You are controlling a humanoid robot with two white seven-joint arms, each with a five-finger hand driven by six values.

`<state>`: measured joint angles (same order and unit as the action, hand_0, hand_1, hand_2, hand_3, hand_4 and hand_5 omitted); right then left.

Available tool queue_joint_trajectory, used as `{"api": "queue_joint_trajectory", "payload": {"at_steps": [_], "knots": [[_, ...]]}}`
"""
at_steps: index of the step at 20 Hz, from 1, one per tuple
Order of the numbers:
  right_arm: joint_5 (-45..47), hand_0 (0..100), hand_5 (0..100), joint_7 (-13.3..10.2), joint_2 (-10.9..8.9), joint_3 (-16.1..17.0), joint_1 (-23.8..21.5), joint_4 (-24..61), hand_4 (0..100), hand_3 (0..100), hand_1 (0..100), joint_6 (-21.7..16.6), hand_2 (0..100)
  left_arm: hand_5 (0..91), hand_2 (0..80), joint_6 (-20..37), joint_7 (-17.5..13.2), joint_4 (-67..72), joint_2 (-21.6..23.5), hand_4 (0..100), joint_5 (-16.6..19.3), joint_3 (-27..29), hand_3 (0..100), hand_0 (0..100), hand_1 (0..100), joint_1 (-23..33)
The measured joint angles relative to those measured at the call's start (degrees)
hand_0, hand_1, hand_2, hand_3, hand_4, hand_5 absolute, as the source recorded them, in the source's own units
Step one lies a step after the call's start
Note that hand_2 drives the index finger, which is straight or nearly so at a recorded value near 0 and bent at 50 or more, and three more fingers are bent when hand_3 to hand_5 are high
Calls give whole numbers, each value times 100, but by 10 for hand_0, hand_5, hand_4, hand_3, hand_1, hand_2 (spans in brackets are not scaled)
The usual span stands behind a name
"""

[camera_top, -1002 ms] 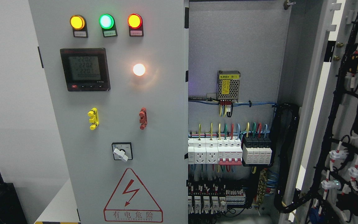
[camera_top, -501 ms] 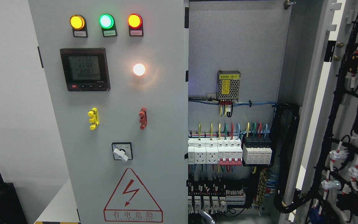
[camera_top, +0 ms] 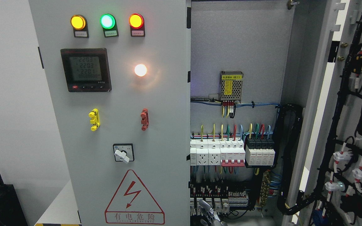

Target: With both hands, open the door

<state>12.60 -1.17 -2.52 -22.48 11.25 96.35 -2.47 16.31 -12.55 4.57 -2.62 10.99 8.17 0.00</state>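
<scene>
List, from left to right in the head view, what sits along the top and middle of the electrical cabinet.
Amber indicator lamp → green indicator lamp → red indicator lamp → metal mesh power supply with yellow label → swung-open right grey door with black wiring.

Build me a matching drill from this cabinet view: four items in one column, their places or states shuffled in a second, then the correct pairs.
Items:
1. left door
2. right door
3. green lamp
4. hand

Places or states:
A. swung wide open, wiring side showing
B. between the amber and red lamps
C. closed, with meter and warning triangle
D. at the bottom edge, just rising into view

Pairs: 1-C, 2-A, 3-B, 4-D
</scene>
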Motion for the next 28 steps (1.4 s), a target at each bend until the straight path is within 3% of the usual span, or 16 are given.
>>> {"api": "queue_joint_trajectory", "payload": {"at_steps": [9, 20, 28], "knots": [[164, 0, 0, 21, -141, -2, 449, -300, 0, 0, 0, 21, 0, 0, 0, 0, 0, 0, 0, 32, 0, 0, 0, 0, 0, 0], [625, 0, 0, 42, -394, -57, 820, -552, 0, 0, 0, 411, 0, 0, 0, 5, -1, 0, 0, 32, 0, 0, 0, 0, 0, 0], [825, 0, 0, 207, -507, -134, 1034, -635, 0, 0, 0, 561, 0, 0, 0, 7, -1, 0, -1, 33, 0, 0, 0, 0, 0, 0]]}}
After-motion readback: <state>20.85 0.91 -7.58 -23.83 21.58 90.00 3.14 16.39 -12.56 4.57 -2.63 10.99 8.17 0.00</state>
